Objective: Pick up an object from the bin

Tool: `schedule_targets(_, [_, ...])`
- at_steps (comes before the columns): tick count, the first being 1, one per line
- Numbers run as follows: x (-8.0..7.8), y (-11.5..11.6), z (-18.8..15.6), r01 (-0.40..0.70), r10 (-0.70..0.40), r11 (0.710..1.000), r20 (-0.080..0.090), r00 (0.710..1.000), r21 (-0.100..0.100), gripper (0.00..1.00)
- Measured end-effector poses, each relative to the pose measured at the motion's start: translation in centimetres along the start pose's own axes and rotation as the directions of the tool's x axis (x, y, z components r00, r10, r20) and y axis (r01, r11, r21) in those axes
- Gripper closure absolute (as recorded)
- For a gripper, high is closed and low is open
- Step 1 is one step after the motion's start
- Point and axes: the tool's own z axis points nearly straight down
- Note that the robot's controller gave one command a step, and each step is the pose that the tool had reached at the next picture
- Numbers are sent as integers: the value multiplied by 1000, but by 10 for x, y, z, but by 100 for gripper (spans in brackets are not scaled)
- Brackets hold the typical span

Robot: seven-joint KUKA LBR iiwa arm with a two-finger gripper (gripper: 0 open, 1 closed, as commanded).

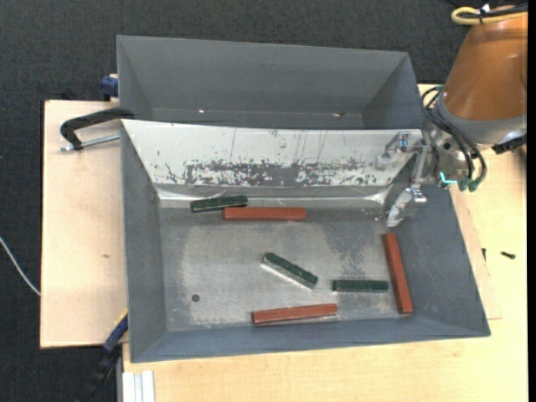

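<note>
My gripper point(400, 206) hangs at the bin's right side, near the back wall, with nothing visibly in it. Just below it a long red bar point(398, 272) lies along the right wall, its upper end close under the gripper. A short dark green bar point(360, 286) lies flat to the left of that red bar's lower half. Another dark green bar point(291, 270) lies tilted near the middle of the floor.
A second red bar point(295, 314) lies near the front wall. At the back, a third red bar point(265, 213) and a dark green bar point(219, 203) rest along the foot of the scratched rear wall. The arm's orange cover sits outside the right rim.
</note>
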Motion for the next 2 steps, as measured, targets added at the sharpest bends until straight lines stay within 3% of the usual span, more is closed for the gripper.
schedule_targets(1, [-2, 0, -5, 2, -2, 1000, 9, 1000, 1, 0])
schedule_targets(2, [10, -1, 44, 4, -4, 1000, 15, 1000, 2, 0])
